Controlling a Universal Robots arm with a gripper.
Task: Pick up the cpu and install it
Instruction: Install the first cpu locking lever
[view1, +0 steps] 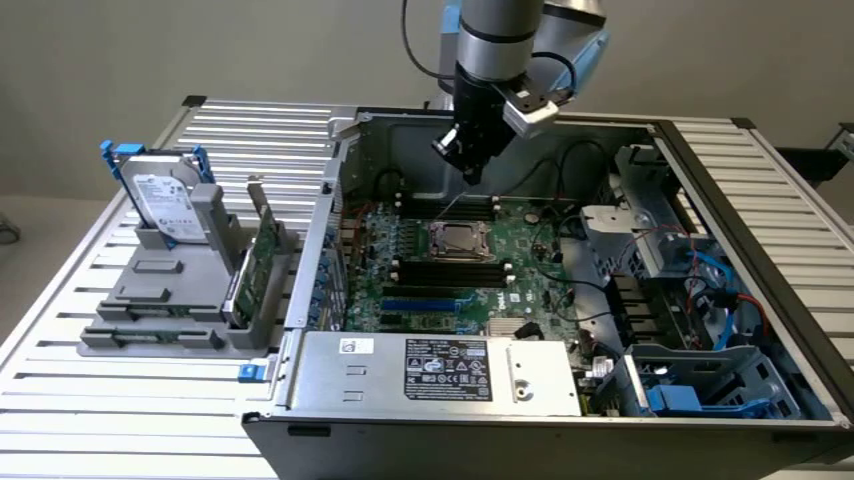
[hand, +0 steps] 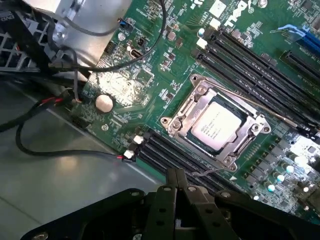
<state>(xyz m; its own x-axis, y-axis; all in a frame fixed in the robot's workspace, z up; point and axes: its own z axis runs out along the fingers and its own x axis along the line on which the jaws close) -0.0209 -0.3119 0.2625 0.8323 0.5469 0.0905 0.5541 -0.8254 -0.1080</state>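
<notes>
Hovering over the motherboard (view1: 534, 272) inside the open case (view1: 400, 445), the gripper (view1: 469, 172) is being held with its fingers pressed together and nothing between them. The cpu (hand: 218, 125) is lying flat in the socket (hand: 186, 114) near the middle of the motherboard. Its silvery top is being framed on all sides by the metal retention plate, with the memory slots (hand: 250, 67) running just beside it. The gripper is being held apart from the cpu, above the strip of board between the socket and the case's far wall as the exterior view shows it.

Judged from this, the picking and placing are being treated as done: the chip is seated, and the closing stage of the installation is being dealt with. Whether the socket's thin lever is latched cannot be told. Any further move is being constrained by the crowding. Height must be held over the socket frame, and the loose wires (hand: 56, 100) by the board's edge must be cleared, so that the seated cpu is not nudged.
</notes>
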